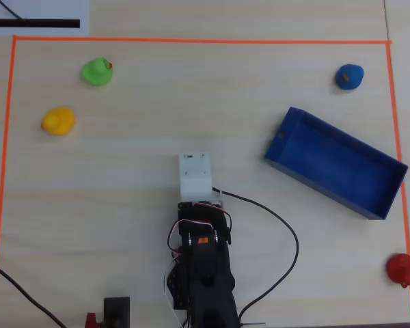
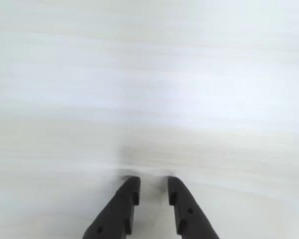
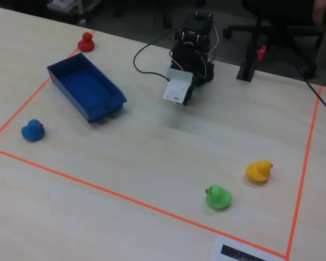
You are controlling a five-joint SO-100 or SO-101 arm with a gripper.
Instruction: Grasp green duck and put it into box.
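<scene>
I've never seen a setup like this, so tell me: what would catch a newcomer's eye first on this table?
Probably the bright rubber ducks scattered inside the orange tape border: in the overhead view the green duck and yellow duck sit at upper left, the blue duck at upper right, the red duck at lower right. Next, the empty dark blue box lying at an angle on the right, and the black arm at bottom centre.
</scene>
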